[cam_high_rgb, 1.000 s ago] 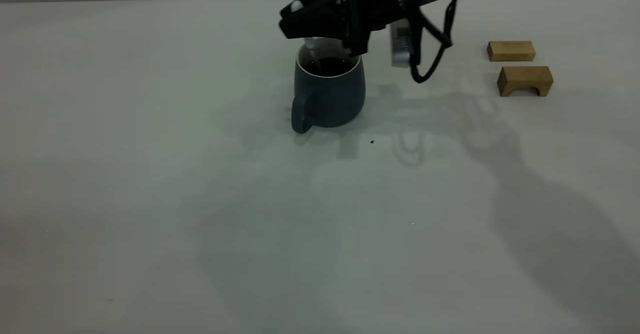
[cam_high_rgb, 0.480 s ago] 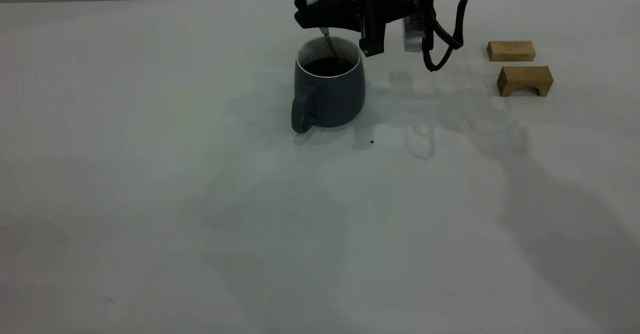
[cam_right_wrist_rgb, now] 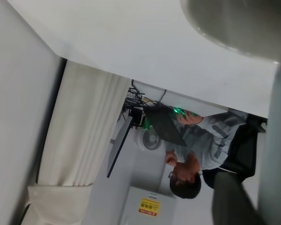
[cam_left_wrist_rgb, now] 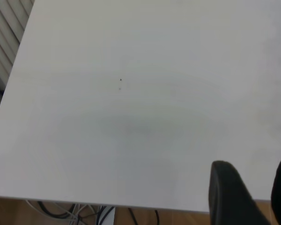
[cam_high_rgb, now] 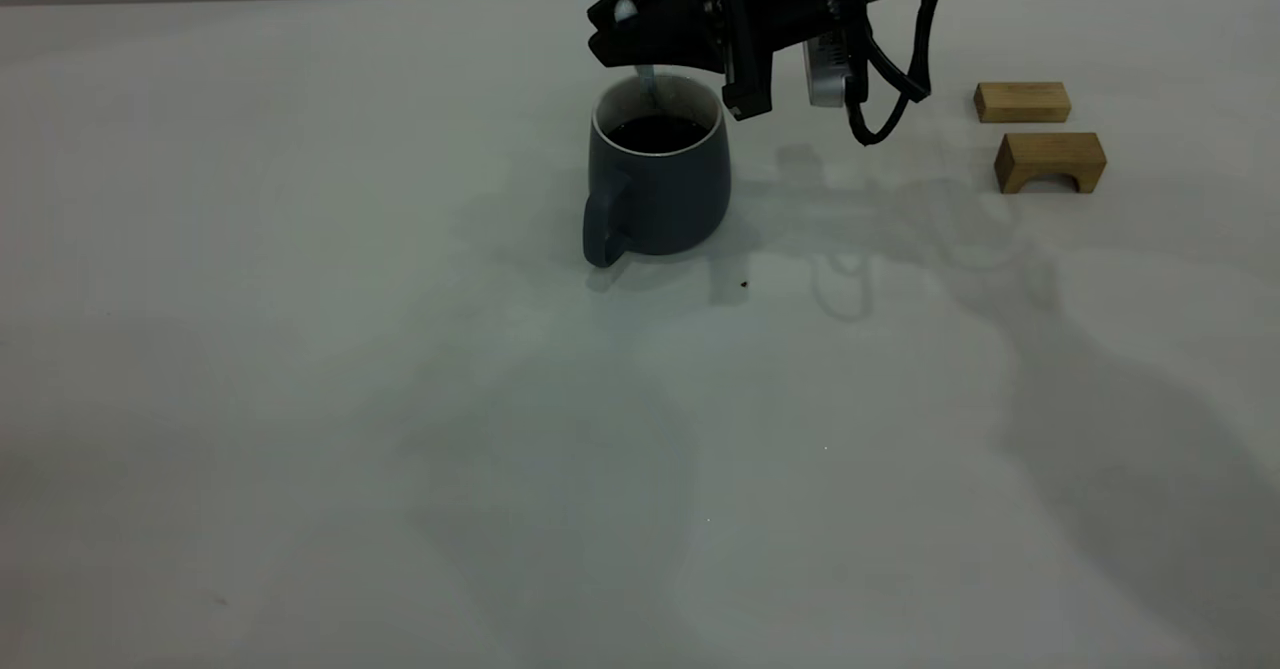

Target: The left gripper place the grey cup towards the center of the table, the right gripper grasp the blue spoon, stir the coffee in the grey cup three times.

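- One exterior view: right pincer, opening to release the slim blue-handled metal spoon, leaves it in the dark coffee in the squat slate-grey cup, mid-table; let go of the spoon, then draw back.
- Left wrist view: left pincer hangs parted, empty, over the table's edge.
- Right wrist view: the spoon's blue handle and the cup's blurred wall are close; a person sits beyond the table.

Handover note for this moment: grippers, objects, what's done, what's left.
Right gripper: opening to release the blue spoon above the grey cup, stem dipping inside its rim.
Left gripper: open, empty, away over bare table.
Grey cup stands mid-table holding coffee; two wooden blocks to its right.
Done: cup placed, spoon grasped.
Left: finish releasing the spoon and withdraw; the stir count is not visible.
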{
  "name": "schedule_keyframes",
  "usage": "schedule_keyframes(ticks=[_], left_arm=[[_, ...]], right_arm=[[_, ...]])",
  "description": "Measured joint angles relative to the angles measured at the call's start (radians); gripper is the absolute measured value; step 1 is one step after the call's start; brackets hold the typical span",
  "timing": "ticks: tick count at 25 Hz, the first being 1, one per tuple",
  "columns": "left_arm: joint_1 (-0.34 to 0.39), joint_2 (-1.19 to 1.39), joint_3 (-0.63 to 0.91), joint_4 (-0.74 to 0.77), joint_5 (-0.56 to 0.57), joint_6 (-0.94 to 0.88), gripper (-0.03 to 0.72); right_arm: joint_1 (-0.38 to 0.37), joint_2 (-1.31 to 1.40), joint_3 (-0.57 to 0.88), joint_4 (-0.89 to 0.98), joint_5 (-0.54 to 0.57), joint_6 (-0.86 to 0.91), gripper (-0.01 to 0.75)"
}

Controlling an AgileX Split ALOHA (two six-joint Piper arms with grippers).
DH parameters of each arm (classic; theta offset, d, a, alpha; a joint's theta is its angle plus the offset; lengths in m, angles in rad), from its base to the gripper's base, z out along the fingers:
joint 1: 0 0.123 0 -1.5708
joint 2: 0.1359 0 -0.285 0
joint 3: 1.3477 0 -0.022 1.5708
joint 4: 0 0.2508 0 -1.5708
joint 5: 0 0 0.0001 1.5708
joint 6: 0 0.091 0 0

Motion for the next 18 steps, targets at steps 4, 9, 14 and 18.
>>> schedule_keyframes(ticks=[4, 9, 14, 18], left_arm=[[0.000, 0.000, 0.000, 0.000, 0.000, 0.000, 0.299], [0.000, 0.000, 0.000, 0.000, 0.000, 0.000, 0.299], [0.000, 0.000, 0.000, 0.000, 0.000, 0.000, 0.299], [0.000, 0.000, 0.000, 0.000, 0.000, 0.000, 0.299]], right_arm=[[0.000, 0.000, -0.001, -0.047, 0.004, 0.000, 0.454], [-0.006, -0.026, -0.003, -0.196, 0.004, 0.000, 0.568], [-0.033, -0.162, -0.003, -0.554, 0.043, 0.000, 0.576], [-0.038, -0.308, -0.003, -0.855, 0.098, 0.000, 0.576]])
